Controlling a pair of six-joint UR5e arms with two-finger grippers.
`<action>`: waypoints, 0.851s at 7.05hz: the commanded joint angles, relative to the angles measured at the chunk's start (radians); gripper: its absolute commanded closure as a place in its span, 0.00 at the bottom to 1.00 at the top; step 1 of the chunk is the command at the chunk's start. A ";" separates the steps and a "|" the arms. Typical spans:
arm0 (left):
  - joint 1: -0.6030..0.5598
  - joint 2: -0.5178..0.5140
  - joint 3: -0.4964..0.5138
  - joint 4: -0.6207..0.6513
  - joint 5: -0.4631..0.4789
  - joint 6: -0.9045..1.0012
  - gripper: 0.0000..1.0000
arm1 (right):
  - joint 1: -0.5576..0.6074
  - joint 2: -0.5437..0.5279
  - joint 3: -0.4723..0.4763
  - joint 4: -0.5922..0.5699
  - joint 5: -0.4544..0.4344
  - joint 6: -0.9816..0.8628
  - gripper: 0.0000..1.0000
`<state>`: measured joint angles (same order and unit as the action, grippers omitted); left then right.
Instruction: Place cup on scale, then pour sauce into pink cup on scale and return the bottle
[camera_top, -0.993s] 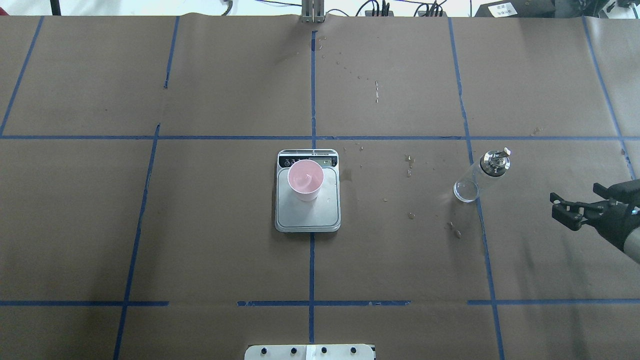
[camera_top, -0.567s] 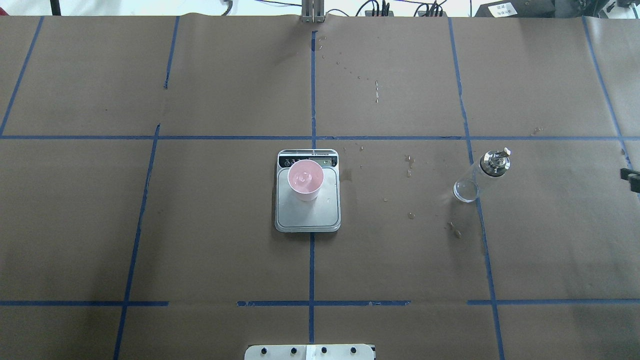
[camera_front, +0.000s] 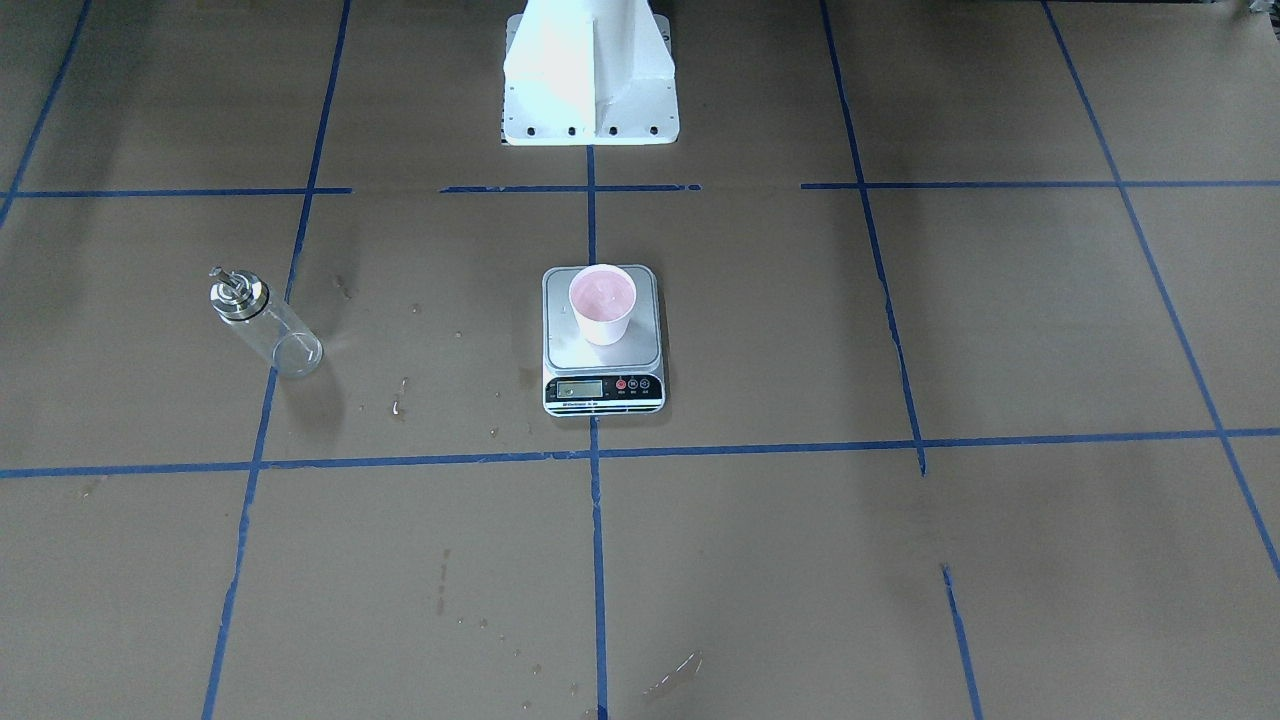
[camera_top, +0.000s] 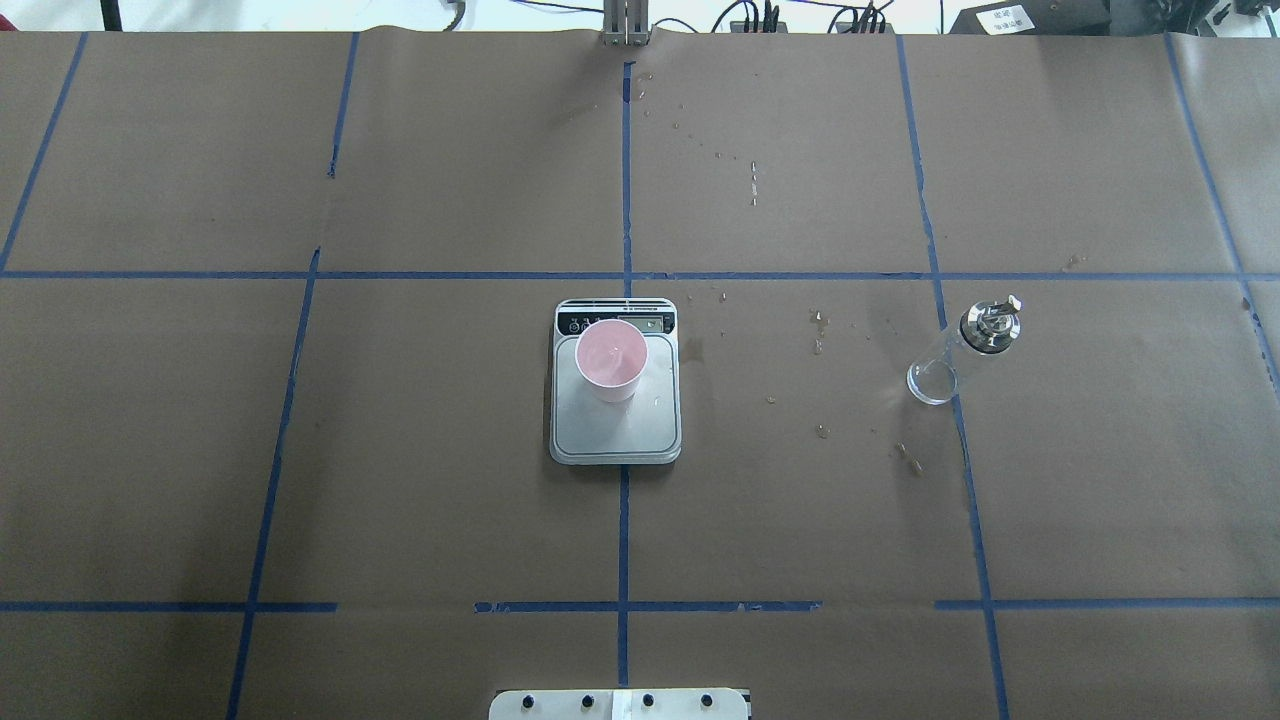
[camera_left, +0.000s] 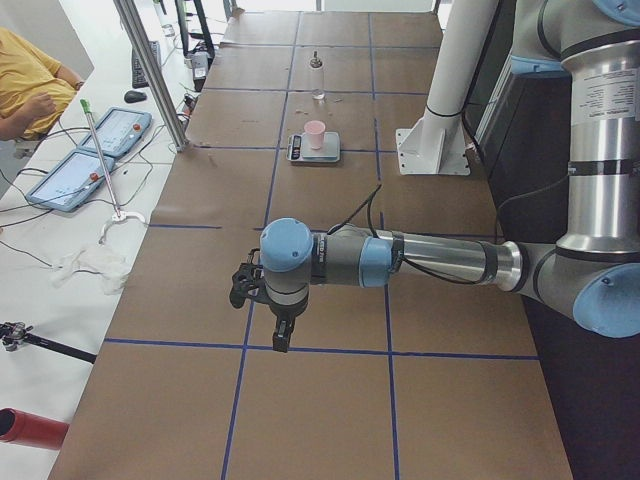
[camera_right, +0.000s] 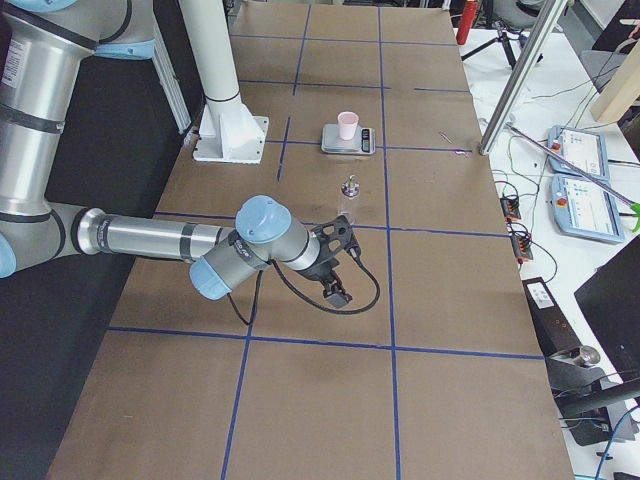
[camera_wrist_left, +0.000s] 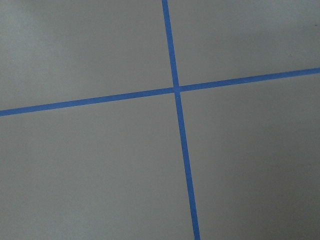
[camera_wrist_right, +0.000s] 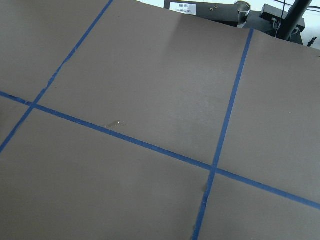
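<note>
The pink cup (camera_top: 611, 358) stands upright on the far part of the scale's steel platform (camera_top: 615, 430), at the table's middle; it also shows in the front view (camera_front: 602, 300) on the scale (camera_front: 602, 350). Its inside looks pink and glossy; I cannot make out the clear sauce. The glass bottle (camera_top: 965, 350) with its silver cap stands upright on the paper to the right, alone (camera_front: 262, 325). The left gripper (camera_left: 255, 295) and the right gripper (camera_right: 342, 265) show only in the side views, far from everything; both are open.
Brown paper with blue tape lines covers the table. Small wet spots (camera_top: 820, 430) lie between the scale and the bottle. The robot's white base (camera_front: 590, 70) is at the near edge. The left wrist view shows only paper and tape; the right one also shows equipment at the table's edge.
The right gripper, open near the right edge a second ago, has drawn back out of the overhead view. The cup, scale and bottle have not moved.
</note>
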<state>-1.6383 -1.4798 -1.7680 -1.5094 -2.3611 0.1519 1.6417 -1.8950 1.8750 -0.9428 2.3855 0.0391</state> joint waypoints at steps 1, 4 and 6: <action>0.000 -0.001 0.001 0.000 0.000 0.000 0.00 | 0.050 0.104 0.001 -0.370 0.006 -0.201 0.00; 0.000 -0.001 0.010 0.002 0.000 -0.002 0.00 | 0.067 0.040 -0.147 -0.346 -0.080 -0.186 0.00; 0.000 -0.001 0.021 0.000 -0.003 -0.002 0.00 | 0.031 0.123 -0.039 -0.575 -0.055 -0.180 0.00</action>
<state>-1.6383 -1.4803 -1.7521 -1.5089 -2.3628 0.1505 1.6981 -1.8246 1.7790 -1.3597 2.3247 -0.1437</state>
